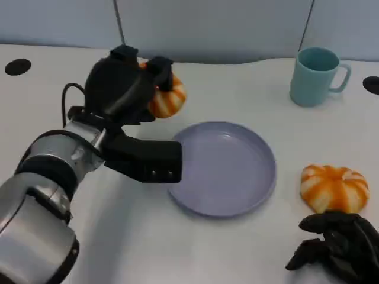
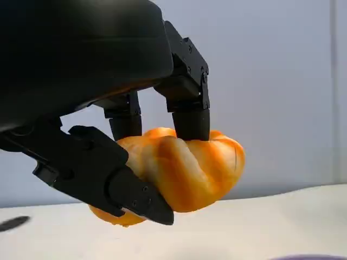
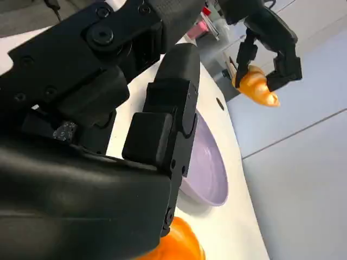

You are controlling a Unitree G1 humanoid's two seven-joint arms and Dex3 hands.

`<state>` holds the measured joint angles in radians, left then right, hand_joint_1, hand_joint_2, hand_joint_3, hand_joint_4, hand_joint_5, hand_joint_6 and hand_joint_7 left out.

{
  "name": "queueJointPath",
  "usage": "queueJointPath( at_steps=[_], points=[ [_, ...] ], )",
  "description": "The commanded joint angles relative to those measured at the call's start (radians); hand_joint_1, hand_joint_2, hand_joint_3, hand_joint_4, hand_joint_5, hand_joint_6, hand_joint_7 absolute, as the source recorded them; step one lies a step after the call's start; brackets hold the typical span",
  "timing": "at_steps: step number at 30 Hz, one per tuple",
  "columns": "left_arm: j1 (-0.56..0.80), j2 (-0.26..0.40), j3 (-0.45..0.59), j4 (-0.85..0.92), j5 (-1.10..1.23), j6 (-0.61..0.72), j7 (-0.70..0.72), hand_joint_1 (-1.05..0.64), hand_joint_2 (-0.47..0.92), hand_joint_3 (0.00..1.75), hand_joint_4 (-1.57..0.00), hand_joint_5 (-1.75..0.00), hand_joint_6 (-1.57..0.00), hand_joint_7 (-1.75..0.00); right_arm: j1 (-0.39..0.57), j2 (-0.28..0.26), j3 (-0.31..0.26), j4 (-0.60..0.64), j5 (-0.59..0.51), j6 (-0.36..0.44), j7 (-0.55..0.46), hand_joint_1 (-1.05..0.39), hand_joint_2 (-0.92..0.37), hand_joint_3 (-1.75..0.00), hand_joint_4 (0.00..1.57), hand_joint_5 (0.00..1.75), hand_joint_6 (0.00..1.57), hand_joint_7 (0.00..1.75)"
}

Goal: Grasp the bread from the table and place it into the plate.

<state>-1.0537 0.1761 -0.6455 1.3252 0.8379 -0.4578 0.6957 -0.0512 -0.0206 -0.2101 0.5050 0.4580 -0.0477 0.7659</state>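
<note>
The round lavender plate (image 1: 228,171) sits in the middle of the white table (image 1: 249,248), its raised rim unobstructed on the near side and on the side toward the pale wall panels (image 1: 213,23). A light blue ceramic mug (image 1: 315,76) stands well apart from it, back toward the wall on the robot's right. Between the plate's right rim and the table's right edge lies a second orange-and-cream striped bun (image 1: 333,187), close to the rim but not touching it.

The left hand (image 1: 127,89) is raised off the table just beyond the plate's far-left rim, and it grips the orange-and-cream striped bread roll (image 1: 169,97). In the left wrist view the black fingers (image 2: 190,103) press down on top of the roll (image 2: 184,173) while the thumb comes in from below, so the bread hangs well above the tabletop with open air under it. The right wrist view shows the same held roll (image 3: 256,85) in the air, past the plate (image 3: 209,168).

The roll is plump and glossy, pumpkin-shaped, with pale cream grooves running between deep orange lobes.

The right hand (image 1: 337,242) rests low at the near right corner of the table, just in front of the second bun, fingers curled inward with nothing in them.
</note>
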Motion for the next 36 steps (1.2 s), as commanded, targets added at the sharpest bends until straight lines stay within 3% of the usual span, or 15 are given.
queueJointPath(
  at_steps=[1, 4, 5, 6, 7, 8, 9, 11, 15, 23, 25, 28, 30, 31, 36],
  points=[
    [-0.034, -0.028, -0.013, -0.012, 0.008, -0.011, -0.012, -0.22, 0.72, 0.69, -0.92, -1.75, -0.66, -1.75, 0.0, -0.005, 0.005, -0.007, -0.006, -0.014, -0.004, -0.99, -0.71, -0.01, 1.57, 0.38, 1.52, 0.01],
    [-0.037, -0.049, -0.018, -0.015, 0.009, -0.022, -0.004, -0.24, 0.69, 0.7, -0.91, -1.75, -0.65, -1.62, 0.003, -0.001, 0.007, -0.014, 0.0, -0.004, 0.002, -0.99, -0.71, 0.0, 1.57, 0.38, 1.52, 0.01],
    [-0.038, -0.054, -0.023, -0.016, 0.013, -0.021, -0.005, -0.24, 0.7, 0.57, -0.9, -1.75, -0.77, -1.23, 0.004, -0.001, 0.008, -0.016, 0.001, 0.001, 0.004, -0.97, -0.7, 0.0, 1.57, 0.38, 1.51, 0.0],
    [-0.038, -0.06, -0.029, -0.016, 0.018, -0.02, -0.002, -0.23, 0.71, 0.5, -0.9, -1.75, -0.84, -1.07, 0.006, 0.0, 0.01, -0.019, 0.001, 0.003, 0.005, -0.97, -0.7, 0.0, 1.57, 0.38, 1.51, 0.0],
    [-0.037, -0.067, -0.034, -0.016, 0.021, -0.022, -0.001, -0.22, 0.72, 0.46, -0.89, -1.75, -0.83, -1.14, 0.009, 0.0, 0.012, -0.024, 0.0, 0.006, 0.003, -0.97, -0.7, 0.0, 1.57, 0.38, 1.51, 0.0],
    [-0.035, -0.072, -0.038, -0.015, 0.021, -0.028, 0.0, -0.21, 0.75, 0.47, -0.89, -1.75, -0.74, -1.48, 0.012, 0.001, 0.014, -0.028, -0.002, 0.007, 0.0, -0.96, -0.7, 0.0, 1.56, 0.38, 1.51, 0.0],
    [-0.034, -0.079, -0.042, -0.014, 0.021, -0.037, -0.008, -0.21, 0.77, 0.49, -0.89, -1.75, -0.71, -1.61, 0.015, 0.003, 0.017, -0.033, -0.005, 0.004, -0.004, -0.96, -0.7, 0.0, 1.56, 0.38, 1.51, 0.0],
    [-0.031, -0.092, -0.046, -0.01, 0.018, -0.05, -0.028, -0.21, 0.69, 0.75, -0.9, -1.75, -0.72, -1.72, 0.019, 0.005, 0.02, -0.041, -0.004, 0.008, -0.009, -0.95, -0.7, 0.0, 1.56, 0.37, 1.51, 0.0],
    [-0.022, -0.106, -0.038, -0.006, 0.0, -0.081, -0.078, -0.23, 0.65, 0.9, -0.9, -1.75, -0.72, -1.73, 0.022, 0.009, 0.022, -0.049, 0.009, 0.027, -0.007, -0.92, -0.69, 0.0, 1.56, 0.37, 1.5, 0.0],
    [-0.003, -0.127, -0.084, 0.001, 0.039, -0.086, -0.06, -0.26, 0.66, 0.82, -0.93, -1.75, -0.69, -1.73, 0.029, 0.017, 0.034, -0.063, -0.006, 0.019, -0.02, -0.95, -0.69, 0.0, 1.57, 0.36, 1.5, 0.01],
    [0.0, -0.131, -0.089, 0.003, 0.042, -0.087, -0.078, -0.27, 0.69, 0.73, -0.92, -1.75, -0.7, -1.63, 0.033, 0.019, 0.036, -0.072, -0.005, 0.029, -0.028, -0.95, -0.69, 0.0, 1.57, 0.35, 1.51, 0.01],
    [0.003, -0.135, -0.097, 0.005, 0.048, -0.095, -0.078, -0.32, 0.75, 0.43, -0.9, -1.75, -0.76, -1.26, 0.038, 0.021, 0.039, -0.084, -0.004, 0.038, -0.036, -0.96, -0.67, 0.0, 1.57, 0.35, 1.51, 0.01],
    [0.003, -0.137, -0.11, 0.008, 0.057, -0.097, -0.079, -0.34, 0.83, 0.35, -0.9, -1.75, -0.77, -1.36, 0.04, 0.023, 0.042, -0.088, -0.007, 0.033, -0.036, -0.96, -0.68, 0.0, 1.57, 0.35, 1.51, 0.01],
    [0.002, -0.14, -0.115, 0.012, 0.058, -0.097, -0.105, -0.33, 0.87, 0.35, -0.91, -1.75, -0.73, -1.59, 0.041, 0.024, 0.043, -0.09, -0.007, 0.032, -0.036, -0.96, -0.68, -0.01, 1.57, 0.35, 1.51, 0.01],
    [0.008, -0.149, -0.111, 0.015, 0.043, -0.11, -0.169, -0.35, 0.92, 0.33, -0.9, -1.75, -0.72, -1.57, 0.044, 0.026, 0.044, -0.095, -0.006, 0.032, -0.038, -0.96, -0.69, -0.01, 1.57, 0.35, 1.51, 0.0]
  ],
)
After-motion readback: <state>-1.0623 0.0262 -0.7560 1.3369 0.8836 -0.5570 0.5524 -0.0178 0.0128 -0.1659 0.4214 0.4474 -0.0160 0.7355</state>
